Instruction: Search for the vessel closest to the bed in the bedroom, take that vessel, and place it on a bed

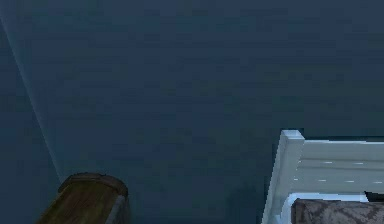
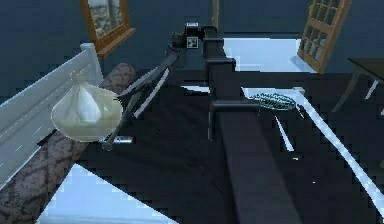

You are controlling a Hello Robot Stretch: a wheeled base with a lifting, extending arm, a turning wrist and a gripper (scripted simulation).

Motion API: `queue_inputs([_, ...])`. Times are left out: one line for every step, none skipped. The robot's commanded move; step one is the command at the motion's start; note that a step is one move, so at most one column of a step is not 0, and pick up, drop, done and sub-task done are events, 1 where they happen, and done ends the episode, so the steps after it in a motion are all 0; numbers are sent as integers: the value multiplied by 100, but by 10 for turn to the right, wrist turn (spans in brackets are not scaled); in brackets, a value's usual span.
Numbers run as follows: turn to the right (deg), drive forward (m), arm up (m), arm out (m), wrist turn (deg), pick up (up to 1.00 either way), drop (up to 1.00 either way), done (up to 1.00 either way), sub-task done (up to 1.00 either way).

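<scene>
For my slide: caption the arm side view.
Pale vessel by the gripper, before a dark bed with white frame.

both views are dim. in the forward view the dark blue wall is evenly unlit, save a faint paler streak down its left; the white slatted bed frame at lower right is brightest, and the rounded brown wooden post has a weak sheen on top. in the arm side view the black bedspread swallows detail, the pale sheet shows bright at the bed's near left corner, the pale rounded glassy vessel catches soft light, and the wood-framed glass-paned door at top right leans.
</scene>
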Motion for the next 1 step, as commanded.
queue_inputs([0, 0, 0, 0, 450, 0, 0, 0, 0])
